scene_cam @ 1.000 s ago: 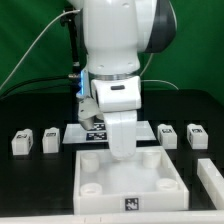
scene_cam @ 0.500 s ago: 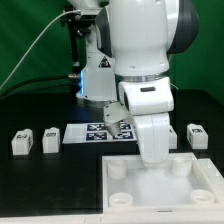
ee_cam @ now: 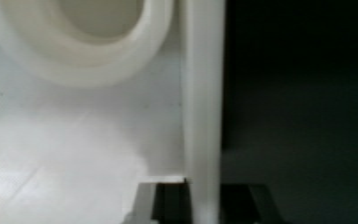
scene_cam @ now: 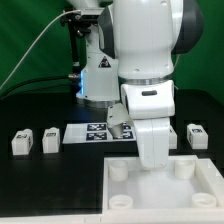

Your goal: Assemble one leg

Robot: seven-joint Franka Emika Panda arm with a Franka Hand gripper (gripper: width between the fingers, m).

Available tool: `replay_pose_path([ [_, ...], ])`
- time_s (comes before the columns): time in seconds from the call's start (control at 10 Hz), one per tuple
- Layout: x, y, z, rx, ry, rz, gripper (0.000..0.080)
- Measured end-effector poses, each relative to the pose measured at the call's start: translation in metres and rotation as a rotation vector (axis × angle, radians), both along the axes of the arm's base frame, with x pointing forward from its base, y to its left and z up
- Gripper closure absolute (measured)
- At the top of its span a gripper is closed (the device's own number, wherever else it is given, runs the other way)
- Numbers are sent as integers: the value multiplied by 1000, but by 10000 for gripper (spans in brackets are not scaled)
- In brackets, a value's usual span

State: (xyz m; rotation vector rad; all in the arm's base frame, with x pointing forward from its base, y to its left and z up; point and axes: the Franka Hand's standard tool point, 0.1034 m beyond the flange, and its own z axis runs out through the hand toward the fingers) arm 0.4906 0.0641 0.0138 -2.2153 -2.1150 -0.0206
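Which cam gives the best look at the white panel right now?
Exterior view: the panel shows most of itself, with four corner sockets, though the arm hides part of its far edge. Wrist view gives only a blurred close-up of the panel: one socket and a straight edge against the dark table.

- Exterior view: well off from the gripper (ee_cam: 206, 204), slightly raised, facing the arm (scene_cam: 140, 60) head-on.
- Wrist view: just behind the gripper, very near the white panel (ee_cam: 69, 140).
- Shared: that panel by the gripper.
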Motion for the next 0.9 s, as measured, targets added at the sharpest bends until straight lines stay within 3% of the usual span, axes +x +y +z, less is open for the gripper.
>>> replay_pose_path([
  [0.1,0,0,0,0,0,0,738],
  [0.2,0,0,-1,0,1,-2,624],
  [0.3,-1,-1,-1,0,2,-3,624],
  [0.5,-1,-1,-1,0,2,-3,304],
  [0.6,-1,-1,-1,0,2,-4,304],
  [0.7,-1,-2,-1,0,2,-4,201],
  [0.9,-1,-2,-1,0,2,-5,159],
])
